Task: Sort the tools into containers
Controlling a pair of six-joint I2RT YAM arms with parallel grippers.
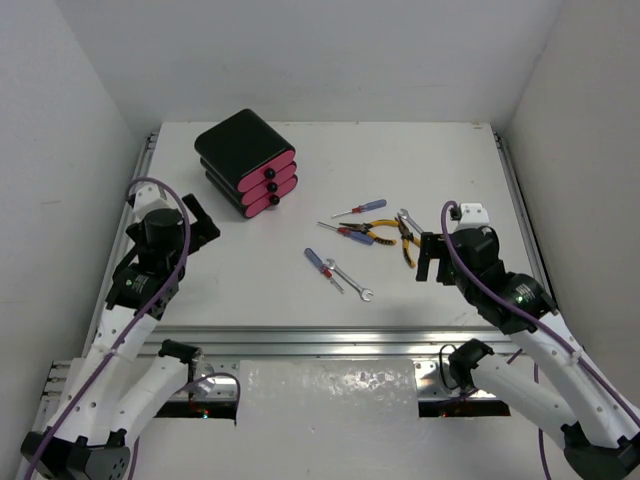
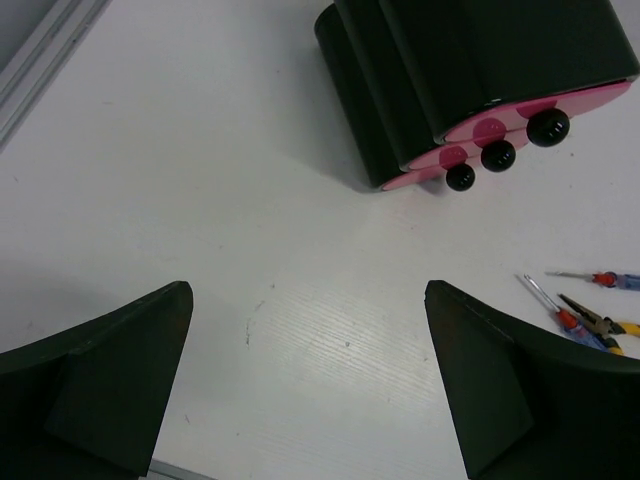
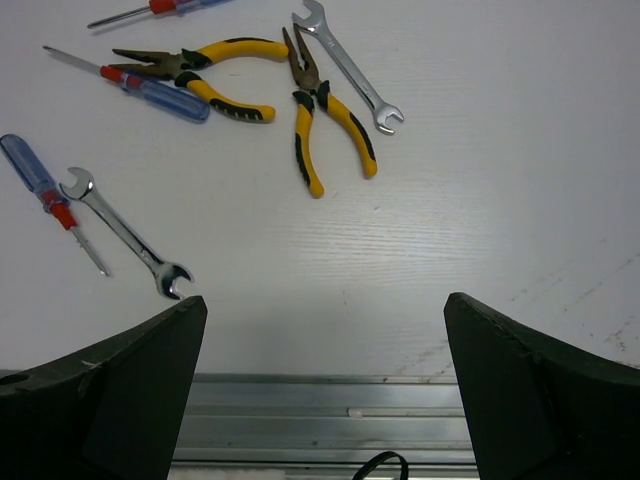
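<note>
The containers (image 1: 245, 160) are three pink drawers with black knobs (image 2: 497, 155) in a black box, all shut, at the table's back left. The tools lie loose mid-table: two yellow-and-black pliers (image 3: 215, 75) (image 3: 320, 110), two silver wrenches (image 3: 345, 65) (image 3: 125, 235) and three red-and-blue screwdrivers (image 3: 130, 80) (image 3: 40, 180) (image 3: 160, 8). My left gripper (image 1: 203, 225) (image 2: 308, 290) hovers open over bare table, in front of and left of the drawers. My right gripper (image 1: 428, 258) (image 3: 325, 300) is open just right of the tools, holding nothing.
A metal rail (image 3: 330, 420) runs along the table's near edge, in front of the right gripper. White walls enclose the table on the left, back and right. A small white block (image 1: 474, 211) is mounted on the right wrist.
</note>
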